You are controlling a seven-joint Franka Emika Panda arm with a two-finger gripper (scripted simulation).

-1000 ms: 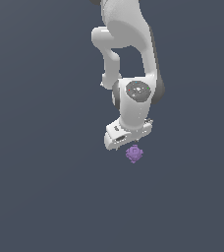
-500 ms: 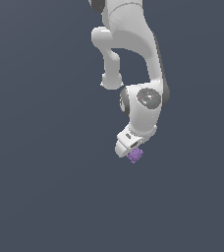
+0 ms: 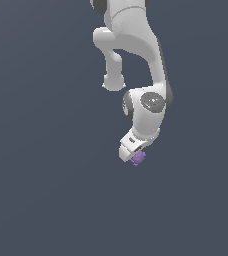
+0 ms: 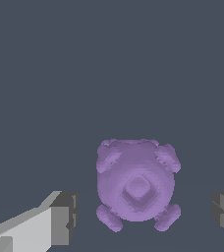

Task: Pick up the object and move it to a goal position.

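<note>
the pincer is low over the grey floor with its fingers wide apart on both sides of the purple object, not touching it, so the grasp, the lifting and the move to the goal seem all left to do

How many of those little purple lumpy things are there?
1. The purple lumpy piece sits on the grey floor between the open fingers, just under the white arm's tip in the exterior view. No others show.
</note>
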